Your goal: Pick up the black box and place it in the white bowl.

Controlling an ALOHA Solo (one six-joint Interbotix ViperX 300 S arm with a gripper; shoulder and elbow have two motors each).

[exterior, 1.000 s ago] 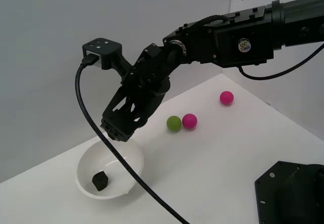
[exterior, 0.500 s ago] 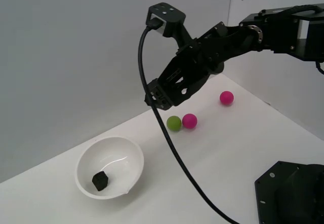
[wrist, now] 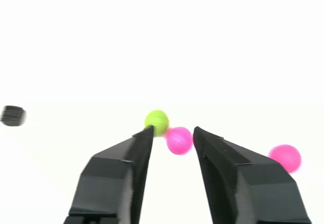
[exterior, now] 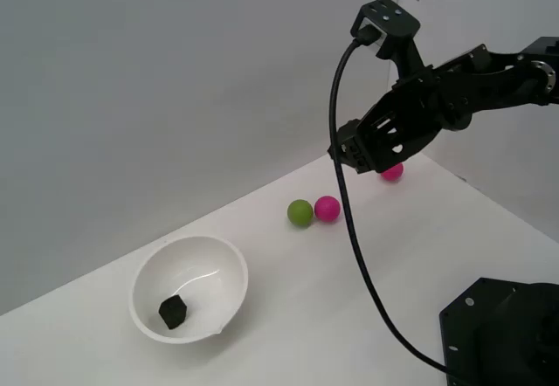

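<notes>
The flat white tabletop (exterior: 349,290) carries everything. The long black robot arm (exterior: 476,85) reaches in from the exterior view's right, high above the tabletop and well away from the wide round shiny white bowl (exterior: 229,264). A black cable (exterior: 354,229) hangs down from the arm.

The white bowl sits upright near the exterior view's left. Inside it, on its floor, rests the tiny dull black box (exterior: 173,311). The box is a cube, so no side is longer than another. It sits turned, with a corner toward the camera.

The black pincer (wrist: 172,133) is released, with its two fingers apart and nothing between them. In the wrist view, the small green ball (wrist: 156,121) and a small pink ball (wrist: 179,140) show just past the fingertips.

Away from the bowl, toward the exterior view's right, the green ball (exterior: 300,212) and the pink ball (exterior: 327,208) touch. A second small pink ball (exterior: 394,172) lies farther from the bowl, partly behind the pincer.

The exterior view shows the bowl clearly. In the wrist view the bowl cannot be made out; only the box shows, as a blurred dark shape (wrist: 12,115).
</notes>
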